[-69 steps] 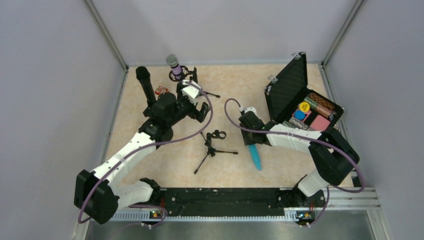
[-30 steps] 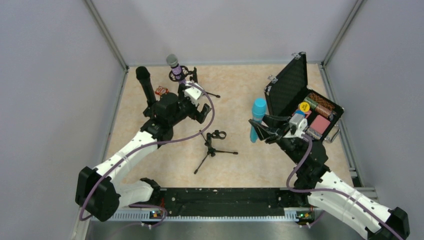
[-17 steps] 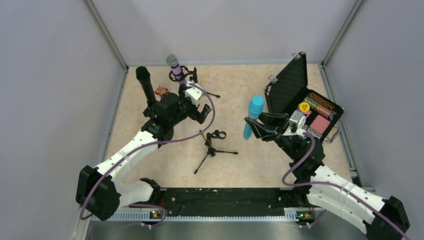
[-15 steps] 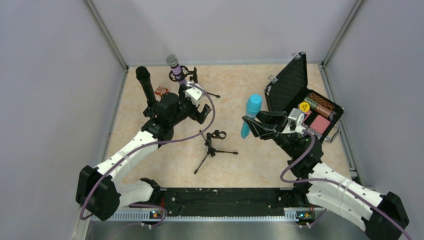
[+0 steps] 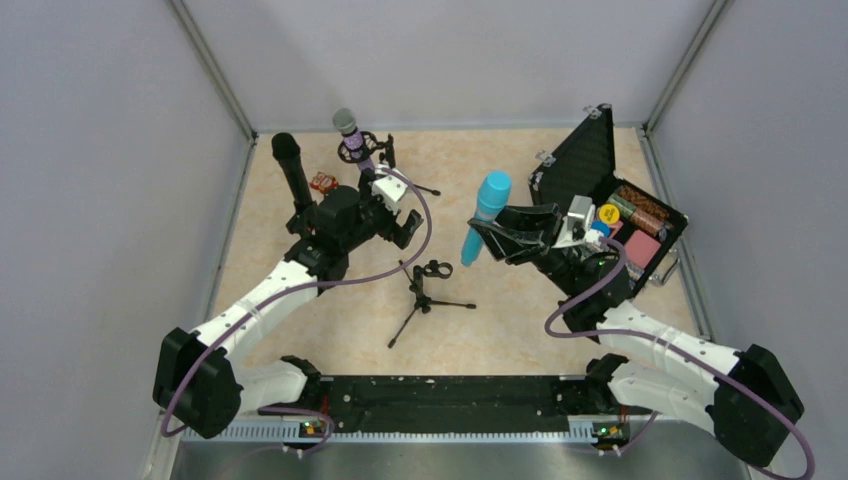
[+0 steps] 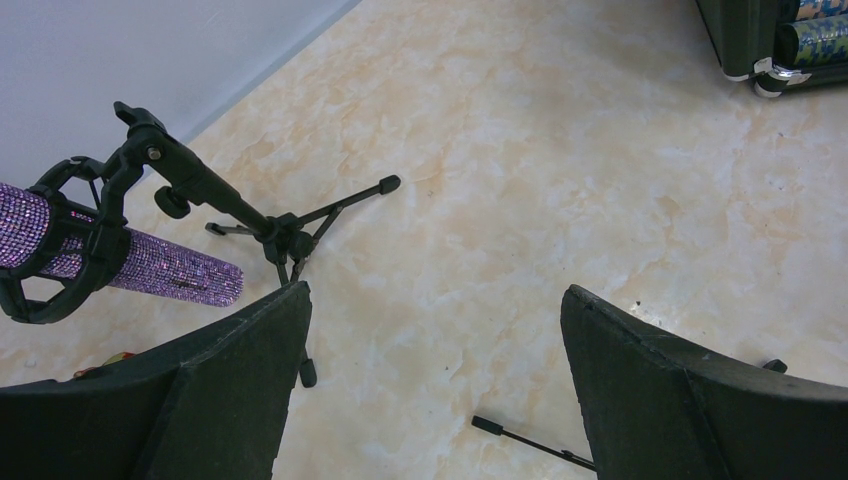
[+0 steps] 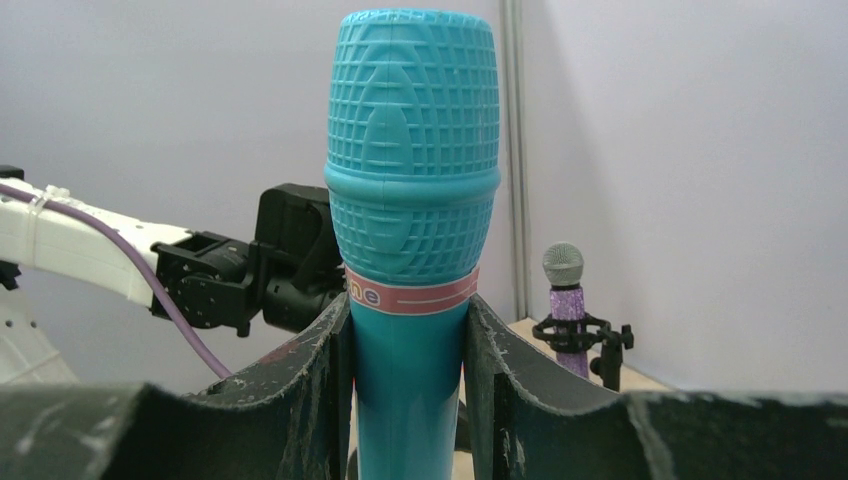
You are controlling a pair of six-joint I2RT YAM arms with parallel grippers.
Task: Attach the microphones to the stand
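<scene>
My right gripper [image 5: 497, 240] is shut on the turquoise microphone [image 5: 482, 216] and holds it in the air, head up and tilted, right of the empty black tripod stand [image 5: 424, 292]. In the right wrist view the fingers [image 7: 318, 372] clamp its handle [image 7: 412, 200]. The glittery purple microphone [image 5: 347, 130] sits in a stand clip at the back; it also shows in the left wrist view [image 6: 150, 266] and the right wrist view [image 7: 566, 300]. A black microphone [image 5: 292, 170] stands upright at the back left, its lower end hidden. My left gripper [image 5: 398, 220] is open and empty above the table [image 6: 435, 295].
An open black case [image 5: 585, 170] with coloured items stands at the back right. A small red-orange item [image 5: 322, 181] lies near the black microphone. Grey walls close in the table on three sides. The purple microphone's tripod legs [image 6: 330, 210] spread on the table.
My right gripper has lifted the turquoise microphone off the table, turned it head up and carried it left toward the middle. The left arm has hardly moved.
</scene>
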